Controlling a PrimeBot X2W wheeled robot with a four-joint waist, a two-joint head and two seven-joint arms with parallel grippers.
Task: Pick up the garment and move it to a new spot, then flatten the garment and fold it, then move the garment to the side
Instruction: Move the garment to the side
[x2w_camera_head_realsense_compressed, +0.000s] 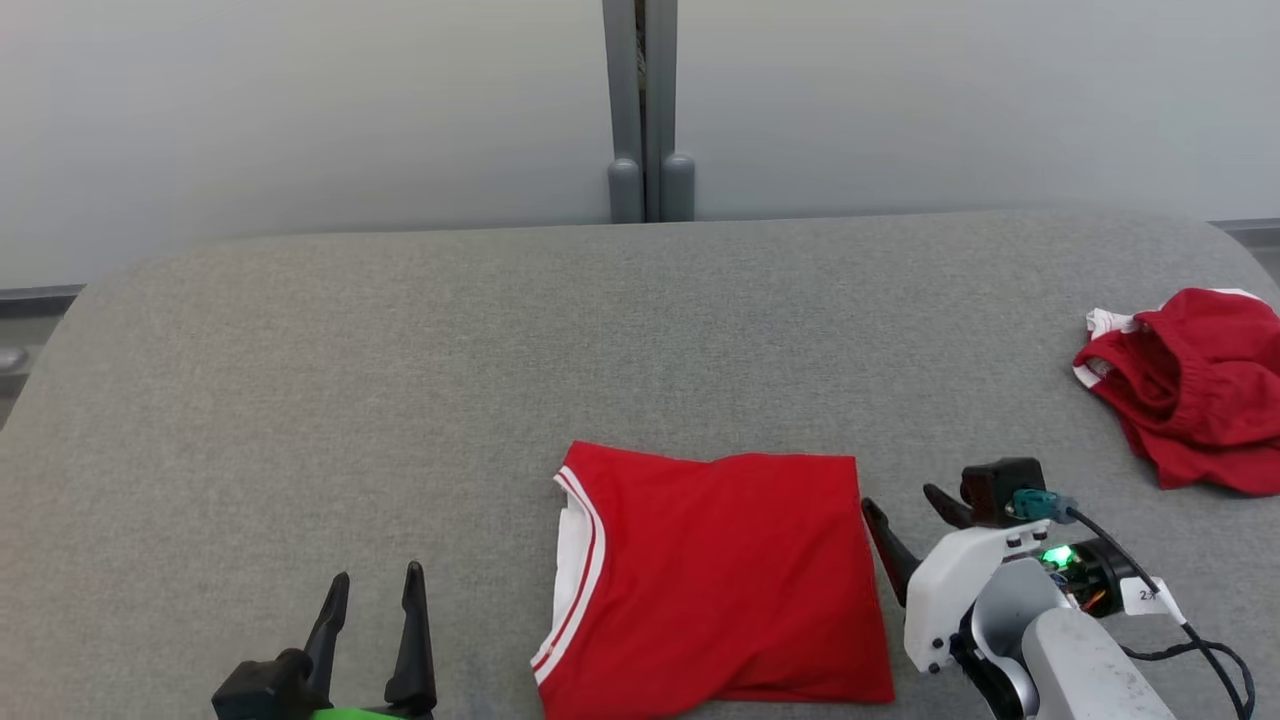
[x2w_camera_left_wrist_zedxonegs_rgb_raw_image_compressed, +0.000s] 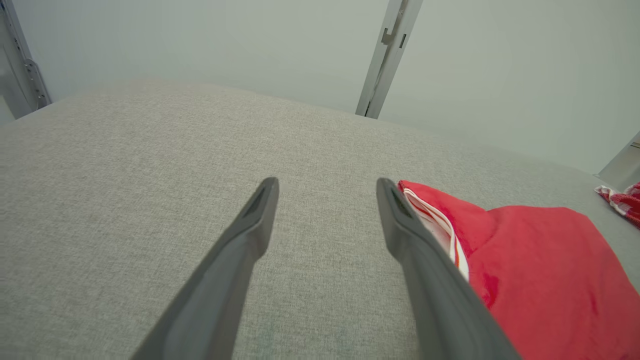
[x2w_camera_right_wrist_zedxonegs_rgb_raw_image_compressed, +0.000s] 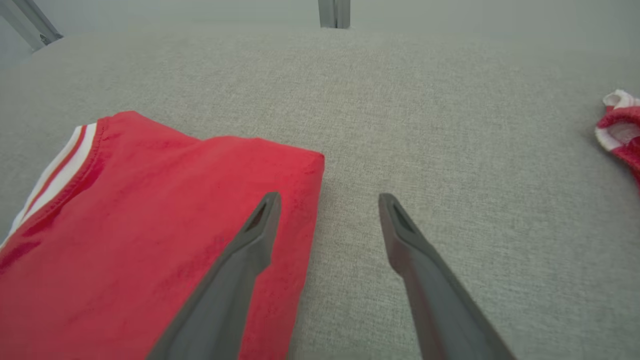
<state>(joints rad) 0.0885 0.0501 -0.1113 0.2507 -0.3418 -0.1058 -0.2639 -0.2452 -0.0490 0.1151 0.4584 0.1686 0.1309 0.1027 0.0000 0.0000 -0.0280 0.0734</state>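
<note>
Right gripper (x2w_camera_head_realsense_compressed: 900, 498) spread wide and empty beside the folded garment (x2w_camera_head_realsense_compressed: 720, 570); left gripper (x2w_camera_head_realsense_compressed: 377, 575) likewise spread, holding nothing.

Grey fabric worktop (x2w_camera_head_realsense_compressed: 400, 350) carries the red garment, folded into a neat rectangle with its white-striped trim turned left, close to the front edge and a little right of centre. A crumpled red garment (x2w_camera_head_realsense_compressed: 1190, 395) lies at the right edge, well apart. Folding looks done, so the step in hand is, I judge, the move to the side. That calls for a pinch through all layers at the edges and a low carry so nothing falls open. Whether the right gripper, just beside the garment's right edge, touches the cloth I cannot tell. Near the front edge, the left gripper sits apart from the trim.
</note>
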